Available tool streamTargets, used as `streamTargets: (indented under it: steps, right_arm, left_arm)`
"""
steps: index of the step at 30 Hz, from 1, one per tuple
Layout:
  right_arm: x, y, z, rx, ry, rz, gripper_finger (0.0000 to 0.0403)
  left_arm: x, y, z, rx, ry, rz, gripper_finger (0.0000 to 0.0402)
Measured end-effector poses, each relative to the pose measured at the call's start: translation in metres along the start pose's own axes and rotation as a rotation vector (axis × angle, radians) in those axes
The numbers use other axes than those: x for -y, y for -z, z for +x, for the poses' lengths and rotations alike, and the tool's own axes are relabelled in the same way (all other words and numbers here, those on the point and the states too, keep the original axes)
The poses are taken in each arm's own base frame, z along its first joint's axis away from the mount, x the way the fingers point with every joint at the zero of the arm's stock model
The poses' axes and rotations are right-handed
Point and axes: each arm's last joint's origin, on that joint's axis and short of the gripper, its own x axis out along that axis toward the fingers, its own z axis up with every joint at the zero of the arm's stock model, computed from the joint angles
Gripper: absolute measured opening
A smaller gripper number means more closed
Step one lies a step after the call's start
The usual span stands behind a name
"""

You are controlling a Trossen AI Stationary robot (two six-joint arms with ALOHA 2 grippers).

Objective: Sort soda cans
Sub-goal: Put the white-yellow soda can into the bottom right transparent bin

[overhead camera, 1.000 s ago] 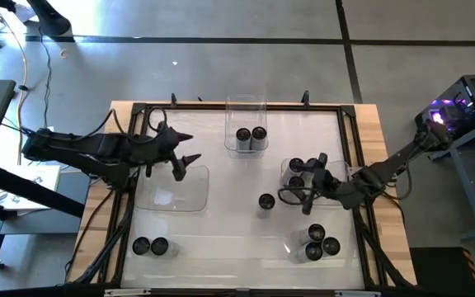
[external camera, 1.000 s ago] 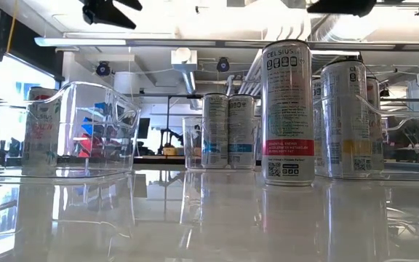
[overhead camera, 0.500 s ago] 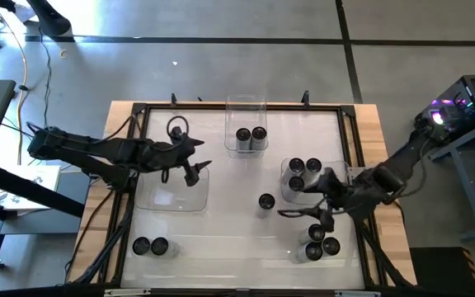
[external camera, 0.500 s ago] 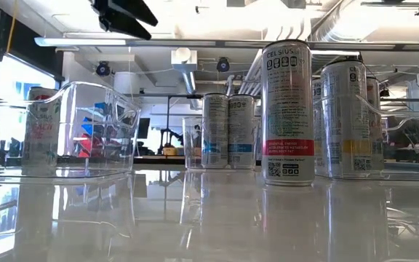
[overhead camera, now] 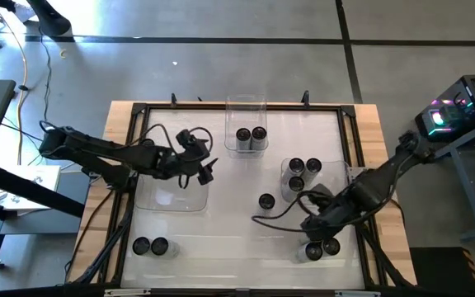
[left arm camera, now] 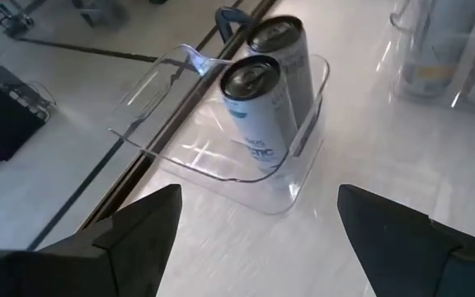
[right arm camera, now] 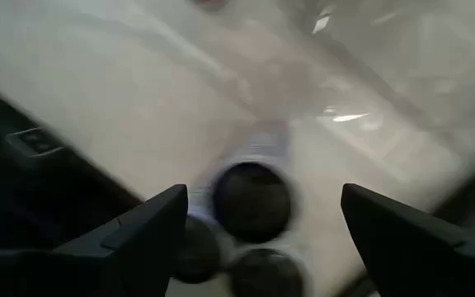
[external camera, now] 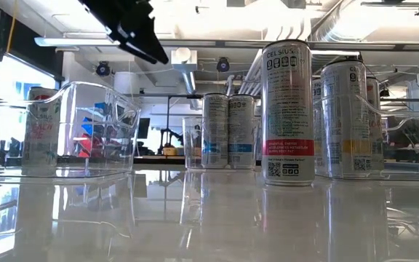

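My right gripper (overhead camera: 310,224) sits over the cans at four o'clock (overhead camera: 320,247), hiding part of that cluster from above. Through my right wrist those cans (right arm camera: 252,200) are smeared with blur, labels unreadable. At table height, my left arm (external camera: 126,28) is cut off by the top edge.

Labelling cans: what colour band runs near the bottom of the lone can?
A pink-red band on the lone can, clearest in the low view.

left gripper (overhead camera: 208,167) swung toward three o'clock over the left tray (overhead camera: 171,198), right gripper (overhead camera: 312,224) dropped toward six o'clock, from the right-hand cans (overhead camera: 303,172) to over the near-right cans (overhead camera: 322,247)
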Motion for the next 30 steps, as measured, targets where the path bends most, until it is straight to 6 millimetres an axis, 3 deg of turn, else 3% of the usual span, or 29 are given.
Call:
streamTargets:
  steps: [5,14,23,30]
  right_arm:
    - [-0.011,-0.009,0.02,-0.04,0.067,0.098,0.0316]
    - [-0.026,-0.008,0.045,-0.176,0.126,0.104,0.0316]
    - [-0.023,-0.008,0.054,-0.179,0.234,0.095,0.0316]
    - [-0.025,-0.008,0.054,-0.168,0.205,0.079,0.0316]
  left_arm:
    - [0.01,0.002,0.012,-0.015,-0.003,0.063,0.0321]
    - [0.016,0.006,0.019,-0.035,-0.007,0.083,0.0321]
    - [0.017,0.005,0.019,-0.026,-0.005,0.075,0.0321]
    - [0.017,0.005,0.019,-0.026,-0.005,0.071,0.0321]
